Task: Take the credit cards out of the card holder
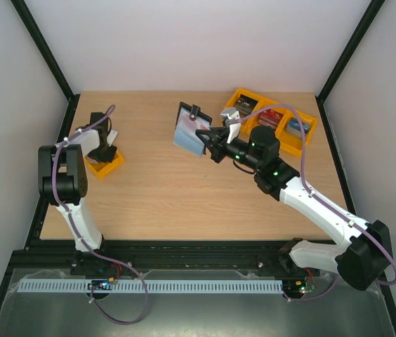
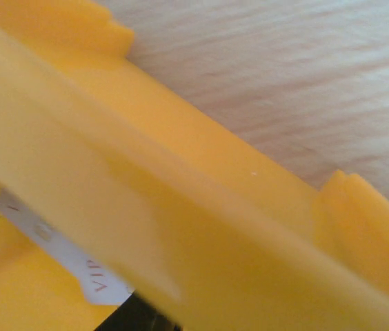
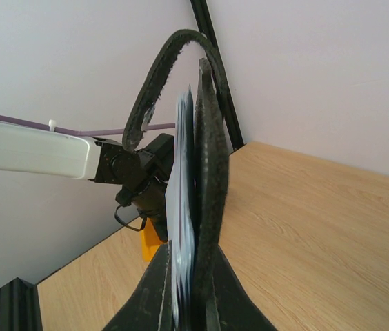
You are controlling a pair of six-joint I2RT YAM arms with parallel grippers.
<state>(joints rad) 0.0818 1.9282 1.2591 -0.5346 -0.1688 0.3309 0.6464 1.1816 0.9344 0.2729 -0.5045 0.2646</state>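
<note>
One pale wood table [image 1: 184,203], white walls [image 1: 184,42], right claw [image 1: 208,142] clamped on card holder [image 1: 187,130] (black, opened), left claw [image 1: 105,149] state unclear.

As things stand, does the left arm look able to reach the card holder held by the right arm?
Probably yes. The card holder is held up in the right fingers, and nothing stands between it and the left fingers, low at the small yellow tray.

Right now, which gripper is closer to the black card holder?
Right. The right gripper is clamped on the card holder; the left gripper is far off, down at the small yellow tray on the left side.
</note>
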